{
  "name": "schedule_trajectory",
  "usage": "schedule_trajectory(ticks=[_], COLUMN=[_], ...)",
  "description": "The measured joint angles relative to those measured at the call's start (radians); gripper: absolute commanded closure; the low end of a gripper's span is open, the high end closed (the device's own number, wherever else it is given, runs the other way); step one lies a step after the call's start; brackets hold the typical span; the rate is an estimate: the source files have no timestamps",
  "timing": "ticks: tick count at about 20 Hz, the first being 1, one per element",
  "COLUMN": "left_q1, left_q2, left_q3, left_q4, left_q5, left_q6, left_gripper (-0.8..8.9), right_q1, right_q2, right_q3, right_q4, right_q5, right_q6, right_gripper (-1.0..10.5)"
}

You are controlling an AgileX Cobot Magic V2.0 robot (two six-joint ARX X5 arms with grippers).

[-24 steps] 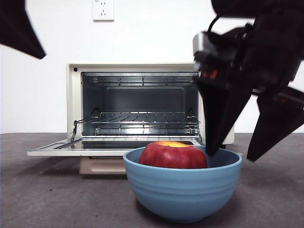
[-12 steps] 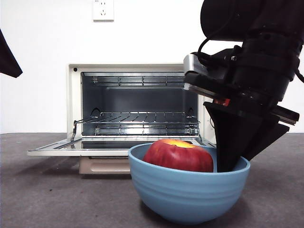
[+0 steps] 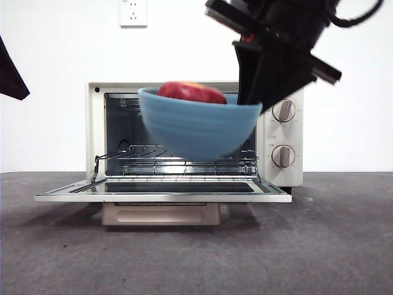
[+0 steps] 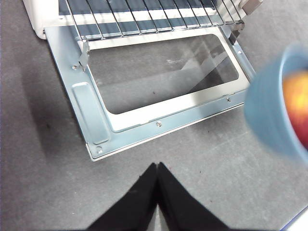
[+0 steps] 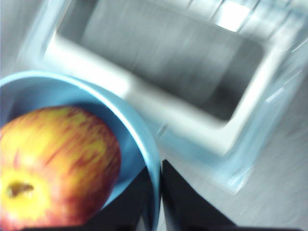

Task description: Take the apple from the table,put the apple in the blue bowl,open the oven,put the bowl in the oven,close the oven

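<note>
Two right gripper (image 3: 255, 98) jaws pinch the blue bowl (image 3: 198, 129) rim, apple (image 3: 191, 92) inside, above the oven (image 3: 184, 184) door; left gripper (image 4: 157, 168) jaws closed.

Plain white wall (image 3: 61, 123) at the back, nothing on it but a white socket (image 3: 133, 13) up near the top edge, left of centre. The wall meets the surface along a straight line about halfway down. Light is even and pretty soft, no hard glare on the wall, just a slightly greyer tone down toward the bottom left. No windows or furniture showing in any of the views.
</note>
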Motion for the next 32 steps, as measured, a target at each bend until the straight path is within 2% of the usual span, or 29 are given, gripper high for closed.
schedule_trajectory(ticks=[3, 9, 13, 19, 32], left_q1=[0.000, 0.000, -0.001, -0.009, -0.052], left_q2=[0.000, 0.000, 0.000, 0.000, 0.000], left_q3=[0.000, 0.000, 0.000, 0.000, 0.000], left_q4=[0.000, 0.000, 0.005, 0.006, 0.006], left_q5=[0.000, 0.000, 0.000, 0.000, 0.000], left_q6=[0.000, 0.000, 0.000, 0.000, 0.000], left_gripper=[8.06, 8.06, 8.06, 8.06, 8.06], right_q1=[-0.048, -0.092, -0.097, -0.106, -0.152], right_q2=[0.072, 0.217, 0.271, 0.291, 0.340], right_q3=[0.079, 0.200, 0.219, 0.219, 0.222], right_q4=[0.018, 0.099, 0.166, 0.248, 0.273], right_q5=[0.028, 0.050, 0.054, 0.134, 0.153], right_q6=[0.023, 0.135, 0.234, 0.359, 0.454], right_gripper=[9.4, 9.4, 9.4, 9.4, 9.4])
